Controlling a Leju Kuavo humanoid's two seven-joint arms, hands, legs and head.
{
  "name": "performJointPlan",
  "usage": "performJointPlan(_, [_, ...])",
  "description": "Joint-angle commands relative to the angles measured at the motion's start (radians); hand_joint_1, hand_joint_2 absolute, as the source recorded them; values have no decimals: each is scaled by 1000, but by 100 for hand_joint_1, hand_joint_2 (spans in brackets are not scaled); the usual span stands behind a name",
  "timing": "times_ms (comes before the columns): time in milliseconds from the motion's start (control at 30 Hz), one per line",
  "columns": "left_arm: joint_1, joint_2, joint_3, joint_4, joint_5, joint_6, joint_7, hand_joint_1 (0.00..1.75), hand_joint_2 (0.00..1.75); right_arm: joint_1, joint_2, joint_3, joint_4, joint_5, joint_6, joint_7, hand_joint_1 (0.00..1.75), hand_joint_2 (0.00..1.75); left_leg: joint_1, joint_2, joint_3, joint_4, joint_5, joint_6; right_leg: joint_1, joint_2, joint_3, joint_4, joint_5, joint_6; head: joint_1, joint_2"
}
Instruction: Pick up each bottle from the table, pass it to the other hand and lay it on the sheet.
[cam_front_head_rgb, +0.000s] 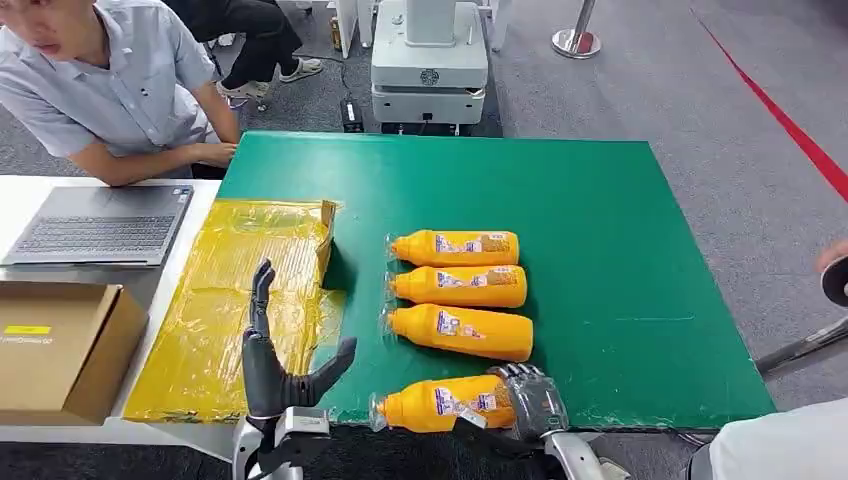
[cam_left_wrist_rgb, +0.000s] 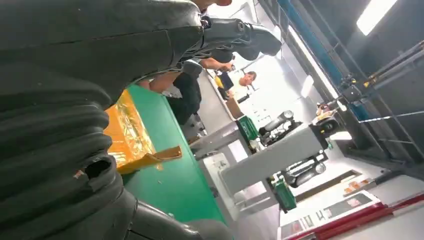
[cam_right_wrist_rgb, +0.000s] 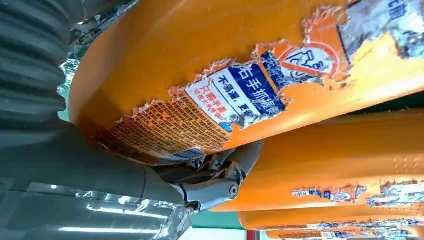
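Right hand (cam_front_head_rgb: 535, 402) has got hold of the nearest bottle (cam_front_head_rgb: 440, 404) by its base, down at the surface's (cam_front_head_rgb: 600, 220) front edge. Left hand (cam_front_head_rgb: 275, 365) is released, fingers spread, hovering by the yellow sheet (cam_front_head_rgb: 250, 300). Three more bottles (cam_front_head_rgb: 458, 290) lie in a row mid-surface.

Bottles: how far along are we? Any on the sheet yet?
Done: nothing yet; the yellow sheet has no bottle on it. In hand: the right hand grips the nearest bottle at the table's front edge, and the left hand is raised and spread beside it, holding nothing, so no handover yet. Left: that pass and placement, then the three bottles in a row on the green table.
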Motion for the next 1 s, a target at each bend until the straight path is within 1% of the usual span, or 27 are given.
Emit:
performJointPlan(33, [-53,-15,-14,3,26,1,-42,0,175,-5,14,-56,57,-199,120,-141,175,175,0,0,0,0,0,0,0,0,0,0,0,0,-1,0])
performJointPlan(133, [-43,-30,13,-8,34,1,-79,0,175,1,23,-80,42,-308,109,-244,175,175,0,0,0,0,0,0,0,0,0,0,0,0,2,0])
performJointPlan(200, [-32,-37,29,-23,42,1,-98,0,175,7,27,-86,16,-364,100,-290,175,175,0,0,0,0,0,0,0,0,0,0,0,0,5,0])
performJointPlan(267, [-30,-38,32,-30,48,1,-105,0,175,7,29,-88,4,-385,103,-306,175,175,0,0,0,0,0,0,0,0,0,0,0,0,0,0])
performJointPlan(367, [-15,-66,71,-65,76,1,-129,0,175,22,41,-113,-40,-477,93,-359,175,175,0,0,0,0,0,0,0,0,0,0,0,0,-1,0])
performJointPlan(567, [-14,-67,74,-68,78,1,-129,0,175,24,42,-116,-42,-487,93,-365,175,175,0,0,0,0,0,0,0,0,0,0,0,0,0,0])
performJointPlan(633, [-10,-68,79,-67,82,1,-129,0,175,26,41,-118,-45,-481,60,-371,175,175,0,0,0,0,0,0,0,0,0,0,0,0,-2,0])
performJointPlan(700, [-9,-65,76,-66,83,1,-129,0,175,27,40,-118,-46,-477,48,-371,175,175,0,0,0,0,0,0,0,0,0,0,0,0,0,0])
performJointPlan(867, [-10,-61,68,-65,83,1,-129,0,175,26,39,-113,-44,-471,44,-371,175,175,0,0,0,0,0,0,0,0,0,0,0,0,-1,0])
performJointPlan(1000, [-8,-59,68,-72,76,1,-129,0,175,32,63,-117,-58,-508,39,-427,175,175,0,0,0,0,0,0,0,0,0,0,0,0,1,0])
